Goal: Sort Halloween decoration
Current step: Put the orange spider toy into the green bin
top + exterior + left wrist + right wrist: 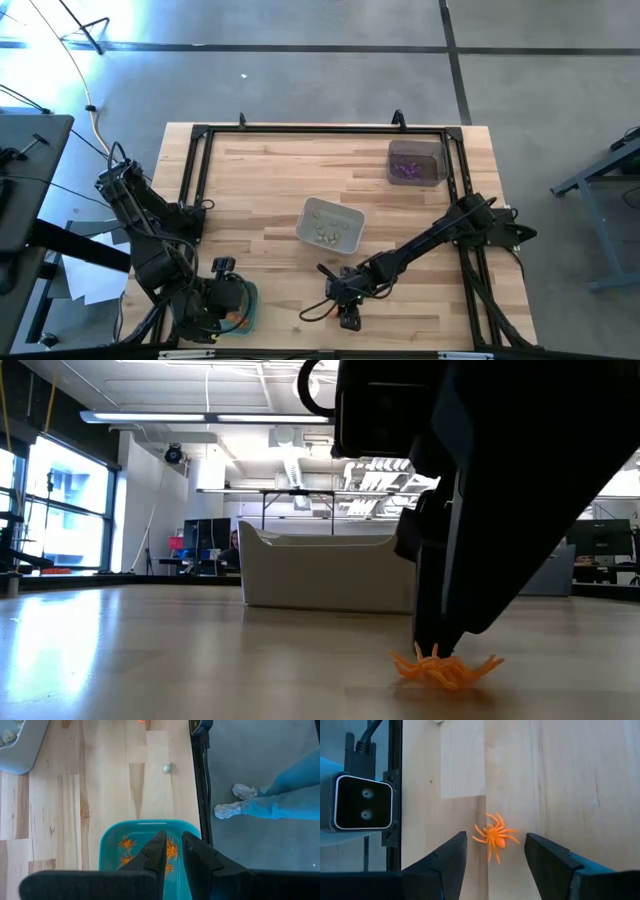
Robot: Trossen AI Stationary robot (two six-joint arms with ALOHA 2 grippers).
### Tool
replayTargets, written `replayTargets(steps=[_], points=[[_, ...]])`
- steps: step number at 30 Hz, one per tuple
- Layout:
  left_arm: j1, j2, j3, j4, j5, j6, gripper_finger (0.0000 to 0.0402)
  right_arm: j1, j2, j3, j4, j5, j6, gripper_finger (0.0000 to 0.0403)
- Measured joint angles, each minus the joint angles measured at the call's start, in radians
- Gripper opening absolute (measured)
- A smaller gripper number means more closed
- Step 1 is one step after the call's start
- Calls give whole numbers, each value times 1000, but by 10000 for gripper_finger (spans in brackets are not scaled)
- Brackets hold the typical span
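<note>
Right gripper [492, 857], jaws wide, straddles an orange spider [495, 836] on the bare counter [570, 780]; left gripper [172, 857], jaws nearly closed and empty, hangs over the teal tray [112, 837].

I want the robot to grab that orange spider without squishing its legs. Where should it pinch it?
Probably the plump middle body of the orange spider, coming straight down from above. It lies flat on the wooden table with thin legs splayed all round, so only the body gives a firm pinch. The open right claw already straddles it.
</note>
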Motion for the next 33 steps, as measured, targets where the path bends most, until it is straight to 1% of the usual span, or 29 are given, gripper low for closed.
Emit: replayTargets(steps=[5,11,14,17,23,33], points=[[0,0,0,-3,0,0,49,0,1,0,9,-1,-1,191],[0,0,0,-8,-1,0,49,-3,1,0,-15,-3,-38,163],[0,0,0,-8,-2,5,49,-18,1,1,-30,-9,13,155],[1,0,0,-7,-8,20,49,-34,1,1,-33,-31,58,154],[1,0,0,-7,-15,28,49,-41,1,0,-19,-86,60,154],[1,0,0,-7,-16,29,49,10,1,0,-2,-106,60,153]])
